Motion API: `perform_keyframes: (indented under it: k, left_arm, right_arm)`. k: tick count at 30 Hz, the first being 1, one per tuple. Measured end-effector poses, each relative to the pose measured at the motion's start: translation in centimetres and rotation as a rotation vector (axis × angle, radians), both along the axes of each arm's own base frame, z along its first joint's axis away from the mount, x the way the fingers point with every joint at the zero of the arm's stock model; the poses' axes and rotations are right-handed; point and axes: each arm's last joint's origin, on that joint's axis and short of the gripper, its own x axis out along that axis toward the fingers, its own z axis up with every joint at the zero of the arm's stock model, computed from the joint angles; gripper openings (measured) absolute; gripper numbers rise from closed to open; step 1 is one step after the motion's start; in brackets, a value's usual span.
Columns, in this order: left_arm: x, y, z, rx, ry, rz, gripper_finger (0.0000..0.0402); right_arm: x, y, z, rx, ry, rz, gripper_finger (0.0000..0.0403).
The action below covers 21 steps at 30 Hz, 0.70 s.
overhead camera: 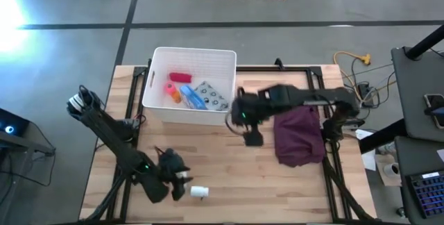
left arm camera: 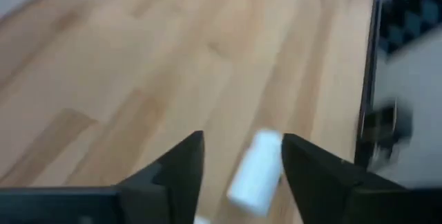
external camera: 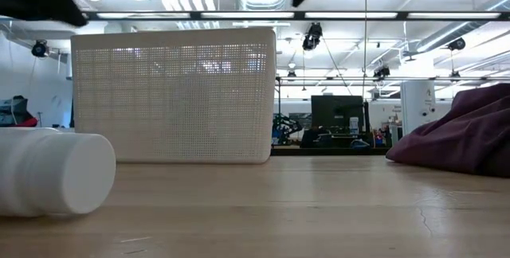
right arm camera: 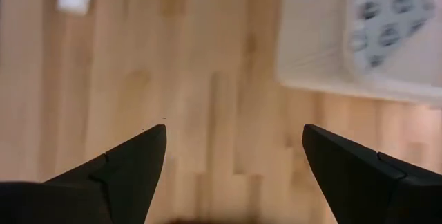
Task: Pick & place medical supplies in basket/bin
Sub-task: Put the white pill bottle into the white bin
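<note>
A white bottle (overhead camera: 199, 192) lies on its side on the wooden table near the near edge; the low view shows it large at the left (external camera: 56, 170). My left gripper (overhead camera: 182, 178) hovers just beside it, open. In its wrist view (left arm camera: 242, 137) the bottle (left arm camera: 255, 172) shows between the two fingers, apart from both. The white perforated basket (overhead camera: 154, 103) stands at the far side and holds a red item (overhead camera: 180, 78), an orange one (overhead camera: 171, 91), a blue one (overhead camera: 193, 98) and a pale patterned pack (overhead camera: 214, 96). My right gripper (overhead camera: 251, 136) hangs open and empty off the basket's near right corner (right arm camera: 235, 128).
A dark maroon cloth (overhead camera: 300, 136) lies heaped on the table's right part, under the right arm, and shows in the low view (external camera: 462, 134). Bare wood stretches between the basket (external camera: 171, 95) and the near edge. Cables and equipment sit beyond the table's right edge.
</note>
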Motion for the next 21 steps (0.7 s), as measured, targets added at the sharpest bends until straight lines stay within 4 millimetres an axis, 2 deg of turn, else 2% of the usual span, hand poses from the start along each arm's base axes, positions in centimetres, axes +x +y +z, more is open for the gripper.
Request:
perform_keyframes:
  k: [5,12,16,21]
  left_arm:
    - [2.3,-2.7,-1.5,0.127,0.104,-0.218,0.0202]
    - [6.2,-5.4,-3.7,0.189,0.219,-0.311,0.0203]
    - [7.0,-5.9,-4.8,0.189,0.327,-0.344,0.0203]
    - [6.7,-5.7,-5.9,0.186,0.386,-0.351,0.0203]
  right_arm:
    - [-2.9,2.9,-2.4,0.014,0.039,0.009,0.0329]
    - [-6.0,5.1,-5.5,0.067,0.052,-0.045,0.0329]
    - [-6.9,6.0,-6.5,0.087,0.062,-0.070,0.0329]
    - [-7.4,6.9,-6.9,0.101,0.063,-0.070,0.0329]
